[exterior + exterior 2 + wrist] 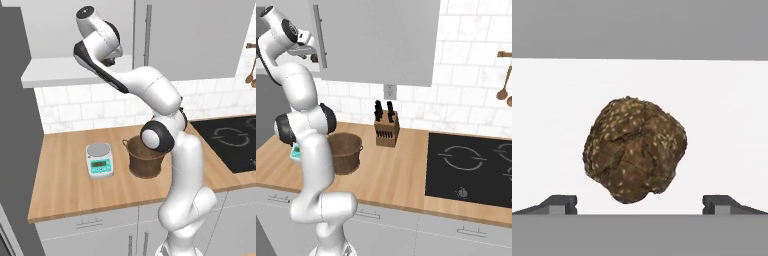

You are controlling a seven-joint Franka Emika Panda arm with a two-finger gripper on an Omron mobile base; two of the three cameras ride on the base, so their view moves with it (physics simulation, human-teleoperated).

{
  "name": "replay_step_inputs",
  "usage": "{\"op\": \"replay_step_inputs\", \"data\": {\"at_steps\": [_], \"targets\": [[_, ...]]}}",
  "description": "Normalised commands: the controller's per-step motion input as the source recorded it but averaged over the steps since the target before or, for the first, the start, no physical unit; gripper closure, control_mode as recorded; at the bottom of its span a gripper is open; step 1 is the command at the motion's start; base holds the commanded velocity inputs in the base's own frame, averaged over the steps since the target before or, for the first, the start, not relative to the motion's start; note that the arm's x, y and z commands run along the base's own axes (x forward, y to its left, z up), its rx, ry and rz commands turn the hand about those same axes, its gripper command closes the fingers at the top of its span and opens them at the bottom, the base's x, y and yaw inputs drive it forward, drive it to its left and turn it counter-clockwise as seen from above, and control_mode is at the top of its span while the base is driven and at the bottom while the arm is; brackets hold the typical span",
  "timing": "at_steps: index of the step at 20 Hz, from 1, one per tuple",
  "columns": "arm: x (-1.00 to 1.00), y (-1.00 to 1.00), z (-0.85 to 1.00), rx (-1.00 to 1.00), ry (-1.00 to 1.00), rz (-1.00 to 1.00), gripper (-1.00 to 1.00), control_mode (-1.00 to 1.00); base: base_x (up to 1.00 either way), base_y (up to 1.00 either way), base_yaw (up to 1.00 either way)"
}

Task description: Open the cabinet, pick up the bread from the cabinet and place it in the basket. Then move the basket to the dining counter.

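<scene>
Wide-apart fingers (562, 204) flank the bread (635, 150) on the white cabinet shelf (727, 125).

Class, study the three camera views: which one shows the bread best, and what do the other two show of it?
The hand view: the bread, a brown seeded roll, sits whole on the white cabinet shelf, centred ahead of the open claw. In the left base view a small brown bit peeks beside the hand. The right base view gives just a small dark brown bit of it under the hand.

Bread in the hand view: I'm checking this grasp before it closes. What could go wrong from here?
1. The bread is round and lumpy, and the open pincer sits low beside it; closing there could squeeze it out.
2. The arm reaches past the shut cabinet door; withdrawing could clip it.
3. The basket sits partly behind the arm, so a drop could miss.
</scene>
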Motion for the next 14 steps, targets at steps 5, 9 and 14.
{"op": "replay_step_inputs", "data": {"at_steps": [5,9,14], "targets": [[0.01,-0.06,-0.25,0.00,-0.06,0.00,-1.00,-1.00,0.00,0.00,0.00],[0.01,-0.07,-0.21,0.00,-0.05,0.00,-1.00,-1.00,0.00,0.00,0.00],[0.18,0.00,0.00,0.00,-0.02,0.00,-1.00,-1.00,0.00,0.00,0.00]]}}
